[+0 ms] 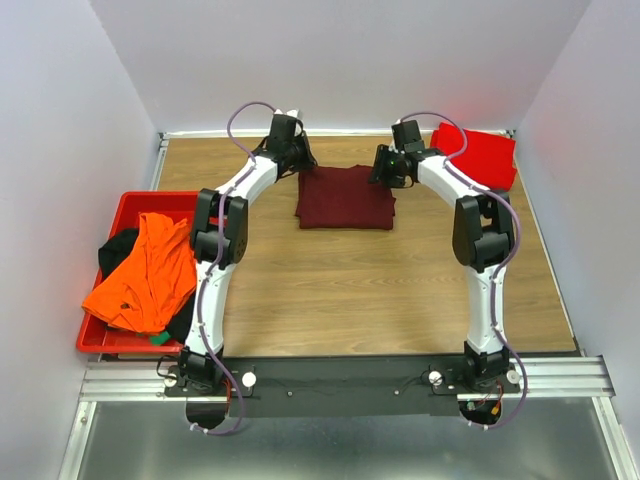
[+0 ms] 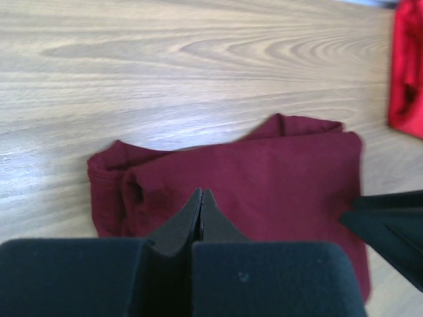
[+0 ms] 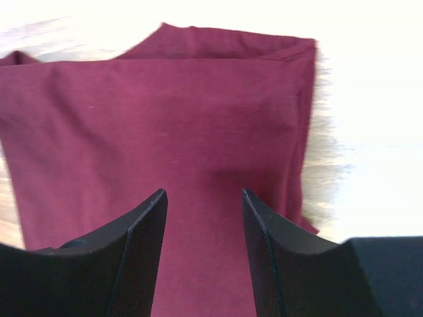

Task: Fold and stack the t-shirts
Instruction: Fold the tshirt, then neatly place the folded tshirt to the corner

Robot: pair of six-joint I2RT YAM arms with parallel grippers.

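Finishing fold: maroon t-shirt lies folded on table, far middle. Left fingers shut over it, no cloth visibly pinched; right fingers half open, empty. Next likely: grip both edges, stack.

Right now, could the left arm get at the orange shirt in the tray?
Probably yes: the orange shirt lies uncovered on top in the red tray, just beside the left arm, though the left gripper is shut.
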